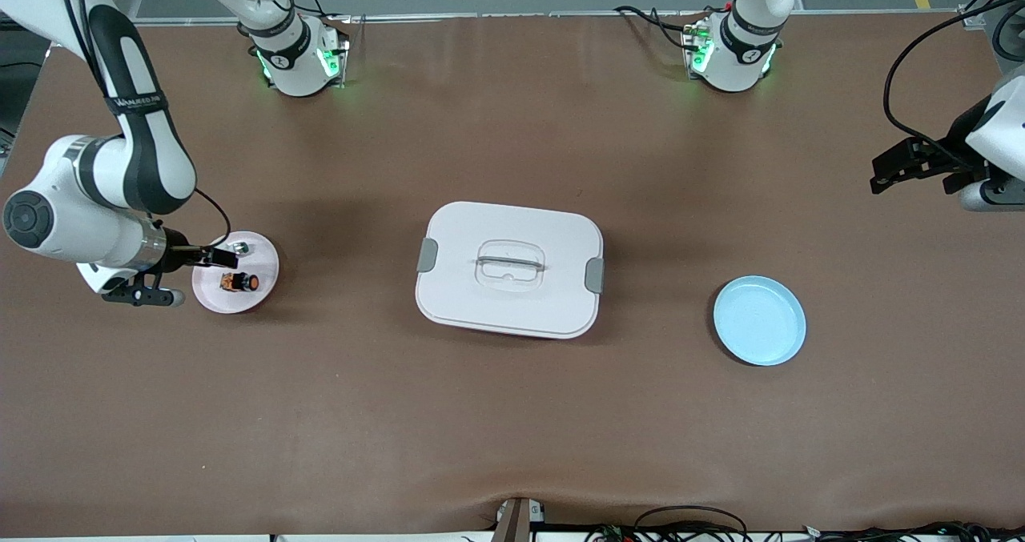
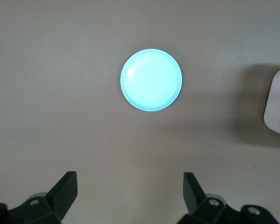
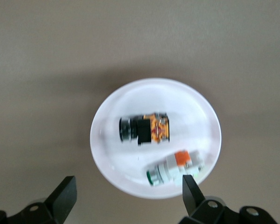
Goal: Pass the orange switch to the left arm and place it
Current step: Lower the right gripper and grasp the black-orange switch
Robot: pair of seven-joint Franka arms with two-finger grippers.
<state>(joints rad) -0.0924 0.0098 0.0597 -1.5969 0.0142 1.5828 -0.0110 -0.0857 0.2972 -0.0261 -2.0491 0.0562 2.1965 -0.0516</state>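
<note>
Switch (image 3: pixel 144 129) lies below open right fingers (image 3: pixel 61 196).

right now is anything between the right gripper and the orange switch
Nothing visible is. The open right gripper hangs over the pink plate, where the orange switch lies beside a small silver-and-white part.

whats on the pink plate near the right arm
On the round pink plate lie two small parts: the black-bodied orange switch and a silver-and-white part. The right end effector hangs open over the plate and partly covers the silver-and-white part from the front.
</note>
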